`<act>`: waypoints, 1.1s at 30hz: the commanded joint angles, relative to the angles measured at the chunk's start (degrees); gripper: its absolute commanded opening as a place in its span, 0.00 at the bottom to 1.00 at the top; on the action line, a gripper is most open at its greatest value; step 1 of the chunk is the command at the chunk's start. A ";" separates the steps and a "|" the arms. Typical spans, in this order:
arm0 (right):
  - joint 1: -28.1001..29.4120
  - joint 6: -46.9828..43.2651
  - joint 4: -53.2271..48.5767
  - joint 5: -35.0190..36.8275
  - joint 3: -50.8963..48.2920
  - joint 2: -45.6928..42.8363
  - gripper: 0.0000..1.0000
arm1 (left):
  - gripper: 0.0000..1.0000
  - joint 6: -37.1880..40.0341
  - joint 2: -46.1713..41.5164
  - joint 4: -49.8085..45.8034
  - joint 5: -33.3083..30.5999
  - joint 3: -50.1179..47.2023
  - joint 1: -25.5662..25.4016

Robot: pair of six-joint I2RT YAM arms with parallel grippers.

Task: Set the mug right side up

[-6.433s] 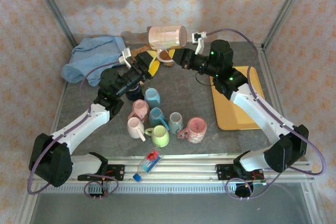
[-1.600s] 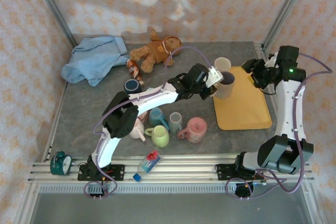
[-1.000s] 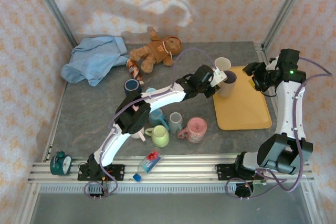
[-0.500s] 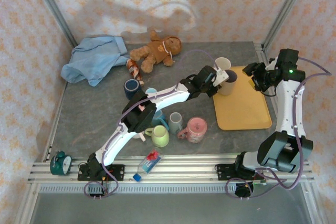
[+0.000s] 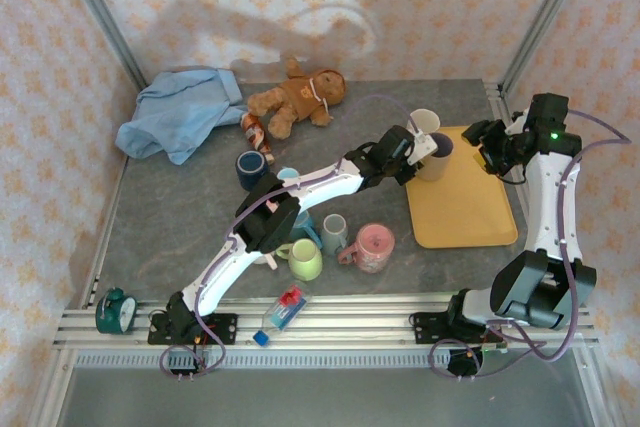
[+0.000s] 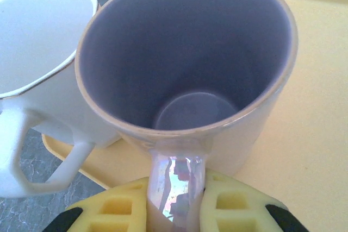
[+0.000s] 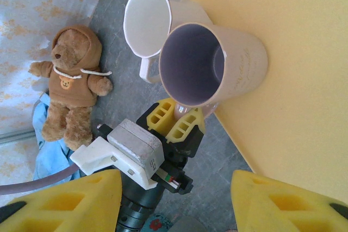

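The mug (image 5: 436, 156) is pale cream with a purple inside and stands upright on the yellow tray (image 5: 465, 209), mouth up. Its inside (image 6: 190, 69) is open to the left wrist view. My left gripper (image 6: 176, 207) is shut on the mug's shiny handle (image 6: 175, 186), yellow pads on both sides. In the right wrist view the same mug (image 7: 217, 66) and the left gripper (image 7: 178, 117) sit below. My right gripper (image 5: 490, 144) hovers at the tray's far right edge, open, with nothing between its pads (image 7: 81, 199).
A white angular mug (image 5: 423, 124) stands against the held mug on its far side. Several coloured mugs (image 5: 310, 232) cluster at mid-table. A teddy bear (image 5: 295, 97) and blue cloth (image 5: 180, 112) lie at the back. A bottle (image 5: 283, 312) and clock (image 5: 115, 309) sit at the front rail.
Seconds ago the right gripper held the mug on its side in the air. Since then the mug stands upright on the tray in the left gripper; over the last second almost nothing moved.
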 commanded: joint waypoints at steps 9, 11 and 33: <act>-0.39 -0.84 -0.49 1.11 -0.78 -0.28 0.56 | 0.15 0.69 -2.27 2.45 -0.26 3.20 1.32; -0.38 -0.82 -0.36 1.03 -0.81 -0.28 0.56 | 0.18 0.96 -2.73 2.38 -0.20 2.82 1.41; 0.46 -5.68 -1.97 8.37 -3.35 -1.63 0.53 | 0.48 -2.22 -19.74 9.43 7.72 -16.91 2.68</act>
